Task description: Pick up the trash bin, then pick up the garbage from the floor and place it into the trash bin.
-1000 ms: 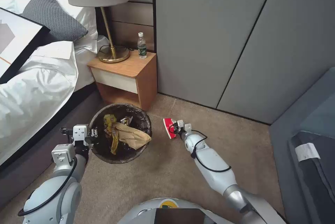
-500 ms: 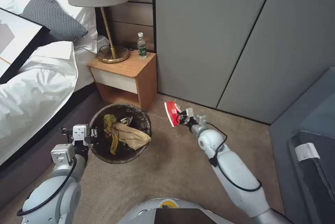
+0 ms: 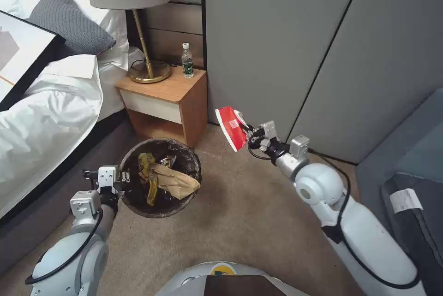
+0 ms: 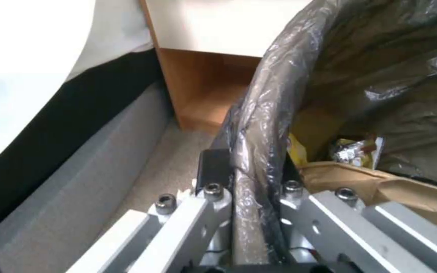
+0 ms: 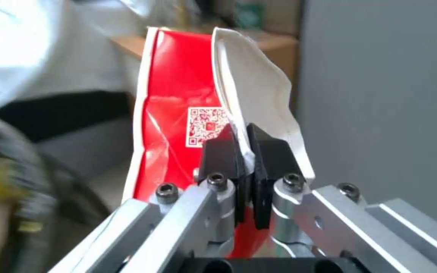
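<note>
Rising from the carpet since the earlier frames, the right gripper (image 3: 248,135) is now carrying the crushed red-and-white paper cup (image 3: 231,127) high in front of the grey wall panels (image 3: 286,42), right of the wooden nightstand (image 3: 164,97), its jaws pinching the cup's white edge (image 5: 249,110). Nearer and to the left, the trash bin (image 3: 184,199) is sitting beside the bed (image 3: 50,116), holding a brown paper scrap (image 3: 175,180) and yellow wrappers (image 3: 146,167). At its left rim, the left gripper (image 3: 123,177) is clamping the bag-covered edge (image 4: 259,151).
</note>
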Controlling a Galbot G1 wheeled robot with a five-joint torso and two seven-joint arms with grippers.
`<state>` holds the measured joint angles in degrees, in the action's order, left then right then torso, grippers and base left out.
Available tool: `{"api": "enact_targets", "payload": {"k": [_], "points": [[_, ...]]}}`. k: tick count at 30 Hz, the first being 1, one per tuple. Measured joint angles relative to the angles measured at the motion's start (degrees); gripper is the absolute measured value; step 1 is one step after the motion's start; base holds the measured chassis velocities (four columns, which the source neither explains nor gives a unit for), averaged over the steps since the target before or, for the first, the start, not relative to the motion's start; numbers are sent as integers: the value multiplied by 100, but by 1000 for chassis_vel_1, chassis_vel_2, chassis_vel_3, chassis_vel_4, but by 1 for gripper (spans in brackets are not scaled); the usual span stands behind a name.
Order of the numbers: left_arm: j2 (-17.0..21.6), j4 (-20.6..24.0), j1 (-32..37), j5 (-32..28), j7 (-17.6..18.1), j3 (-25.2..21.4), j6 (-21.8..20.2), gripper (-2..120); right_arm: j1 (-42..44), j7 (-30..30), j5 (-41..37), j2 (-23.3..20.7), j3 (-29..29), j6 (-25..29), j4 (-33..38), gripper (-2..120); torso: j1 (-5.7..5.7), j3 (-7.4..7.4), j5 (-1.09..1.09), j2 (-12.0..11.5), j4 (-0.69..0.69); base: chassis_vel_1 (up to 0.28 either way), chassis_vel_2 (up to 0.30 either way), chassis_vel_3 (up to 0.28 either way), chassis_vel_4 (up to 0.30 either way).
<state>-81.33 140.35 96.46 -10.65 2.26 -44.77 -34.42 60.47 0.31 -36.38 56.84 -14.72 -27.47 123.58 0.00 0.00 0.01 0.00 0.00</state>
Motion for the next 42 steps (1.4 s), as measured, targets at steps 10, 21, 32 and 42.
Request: {"api": "enact_targets", "payload": {"k": [10, 21, 32, 42], "points": [[7, -13, -4, 32, 3, 30, -28, 4, -917, -139, -983, -189, 683, -520, 690, 3, 0, 0, -1, 0, 1, 0, 0, 0, 0], [-8, -31, -35, 54, 12, 51, -40, 4, -1699, -425, -1017, -107, 1708, -745, 590, 3, 0, 0, -2, 0, 0, 0, 0, 0, 0], [-13, -38, -60, 53, 19, 57, -45, 4, -2155, -372, -630, 142, 2788, -859, 172, 3, 0, 0, -2, 0, 0, 0, 0, 0, 0], [-3, -36, -100, 35, 21, 54, -48, 4, -2152, -187, -160, 317, 3302, -913, -217, 3, 0, 1, -2, 0, 0, 0, 0, 0, 0]]}}
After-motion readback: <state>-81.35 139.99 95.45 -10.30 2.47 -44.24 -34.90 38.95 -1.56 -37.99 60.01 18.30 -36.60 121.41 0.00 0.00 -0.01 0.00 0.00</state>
